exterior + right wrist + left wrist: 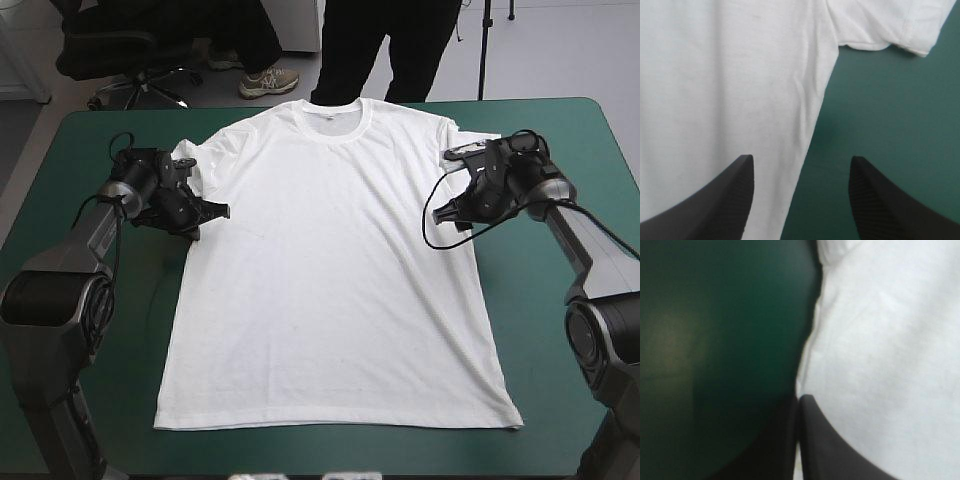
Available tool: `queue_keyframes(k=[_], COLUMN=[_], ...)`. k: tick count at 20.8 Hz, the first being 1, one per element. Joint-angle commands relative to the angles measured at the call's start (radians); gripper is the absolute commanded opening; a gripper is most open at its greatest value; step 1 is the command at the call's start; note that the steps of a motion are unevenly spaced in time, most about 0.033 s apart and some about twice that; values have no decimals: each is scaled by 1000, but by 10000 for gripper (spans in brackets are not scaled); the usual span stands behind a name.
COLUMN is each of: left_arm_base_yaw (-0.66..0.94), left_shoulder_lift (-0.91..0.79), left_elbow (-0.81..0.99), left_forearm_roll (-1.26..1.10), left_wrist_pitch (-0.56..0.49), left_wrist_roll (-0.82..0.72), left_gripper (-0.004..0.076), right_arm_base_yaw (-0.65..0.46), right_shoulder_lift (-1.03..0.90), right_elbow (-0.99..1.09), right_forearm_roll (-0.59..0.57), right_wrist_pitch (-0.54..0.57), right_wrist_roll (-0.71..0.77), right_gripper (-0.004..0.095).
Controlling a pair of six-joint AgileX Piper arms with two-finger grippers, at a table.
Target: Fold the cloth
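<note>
The white T-shirt (330, 270) lies spread flat on the teal-green cover (100, 330), collar toward the far edge and hem near the front edge. My left gripper (208, 213) sits at the shirt's left side edge just below the sleeve. In the left wrist view its fingers meet in a point (800, 400) right on the edge of the T-shirt (890, 350), with a pale sliver between them. My right gripper (447, 213) is low at the right side edge. It stands open (801, 165) astride the side edge of the T-shirt (715, 75), with the sleeve (890, 25) ahead.
Bands of bare teal-green cover (560, 330) run along both sides of the shirt, wider on the left. The hem ends a short way from the table's front edge (330, 470). Both sleeves lie flat near the far corners.
</note>
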Motion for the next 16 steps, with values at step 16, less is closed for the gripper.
queue_keyframes(k=[16], left_arm_base_yaw=[-3], left_shoulder_lift=[-37], left_elbow=[-55], left_forearm_roll=[-4], left_wrist_pitch=[9], left_wrist_roll=[7], left_gripper=[-17], right_arm_base_yaw=[-27], right_shoulder_lift=[159], right_elbow=[-41], right_forearm_roll=[88], right_wrist_pitch=[-16], right_wrist_roll=[30], right_gripper=[209])
